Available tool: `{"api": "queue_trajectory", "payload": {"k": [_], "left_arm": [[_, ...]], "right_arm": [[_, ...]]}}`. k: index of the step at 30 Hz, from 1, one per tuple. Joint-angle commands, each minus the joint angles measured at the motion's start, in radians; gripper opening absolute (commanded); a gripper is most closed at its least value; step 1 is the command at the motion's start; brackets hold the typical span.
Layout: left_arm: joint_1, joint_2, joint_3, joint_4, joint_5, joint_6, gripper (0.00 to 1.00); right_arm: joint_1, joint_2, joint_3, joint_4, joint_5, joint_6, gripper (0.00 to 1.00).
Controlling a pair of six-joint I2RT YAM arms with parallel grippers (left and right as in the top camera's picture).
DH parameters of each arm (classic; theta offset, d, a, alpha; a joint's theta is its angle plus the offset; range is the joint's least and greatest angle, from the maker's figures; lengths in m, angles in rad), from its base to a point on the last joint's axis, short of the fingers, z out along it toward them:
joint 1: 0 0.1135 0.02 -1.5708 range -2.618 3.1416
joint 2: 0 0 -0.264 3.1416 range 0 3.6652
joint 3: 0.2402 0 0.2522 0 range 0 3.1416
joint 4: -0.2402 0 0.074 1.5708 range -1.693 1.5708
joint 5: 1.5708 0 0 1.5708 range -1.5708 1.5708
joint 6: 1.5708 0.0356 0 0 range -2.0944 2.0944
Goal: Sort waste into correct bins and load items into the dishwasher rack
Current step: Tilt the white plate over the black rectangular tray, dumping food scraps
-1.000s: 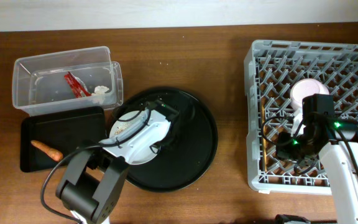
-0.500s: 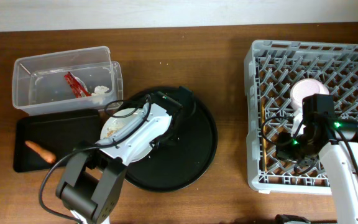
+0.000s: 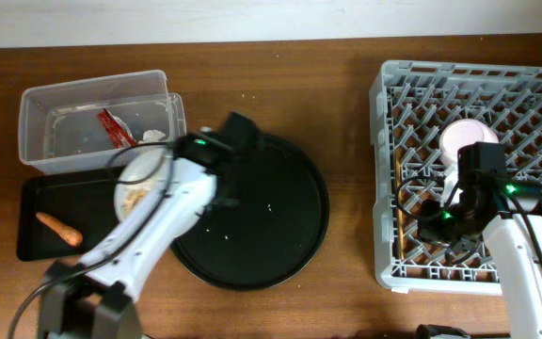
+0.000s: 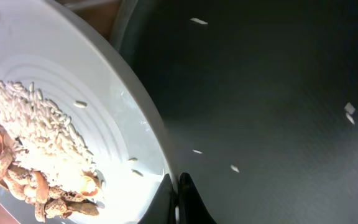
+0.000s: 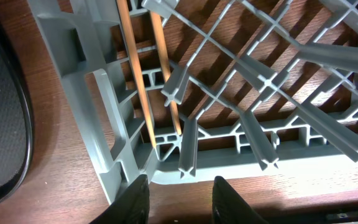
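Your left gripper point(image 4: 176, 190) pinches the plate point(image 4: 73, 74) by its rim; tilt too soon and rice point(image 4: 39, 134) misses the black tray point(image 3: 73, 202) beneath it.

The pale grey-blue round plate point(image 4: 73, 81) in the left gripper point(image 4: 178, 200) looks smooth and glossy, while the white rice and beige flaky scraps point(image 4: 30, 149) on it look dry and rough; the large round black tray point(image 4: 278, 93) beyond that gripper is matt and finely grained. Ahead of the right gripper point(image 5: 182, 202), the square grey dishwasher rack point(image 5: 114, 143) is smooth moulded plastic, the two thin chopsticks point(image 5: 138, 81) pale wood, the brown table point(image 5: 58, 112) grained wood.
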Motion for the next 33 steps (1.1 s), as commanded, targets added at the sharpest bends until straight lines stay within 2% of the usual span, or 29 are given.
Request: {"api": "queue_trajectory", "payload": {"k": [1,8,16,28,33], "left_arm": [[0.123,-0.068,0.019,-0.012,-0.002,0.019,0.0],[0.393,-0.069,0.019,0.038,0.202,0.241,0.0],[0.629,-0.069,0.019,0.099,0.497,0.388,0.0],[0.932,-0.069,0.017,0.091,0.854,0.418,0.0],[0.976,-0.069,0.016,0.09,0.951,0.459,0.0]], "right_arm": [[-0.001,-0.007,-0.004,-0.001,-0.009,0.003,0.33],[-0.001,-0.007,-0.004,-0.001,-0.009,0.004,0.33],[-0.001,-0.007,-0.004,-0.001,-0.009,0.004,0.33],[-0.001,-0.007,-0.004,-0.001,-0.008,0.004,0.33],[-0.001,-0.007,-0.004,-0.001,-0.008,0.004,0.33]]}}
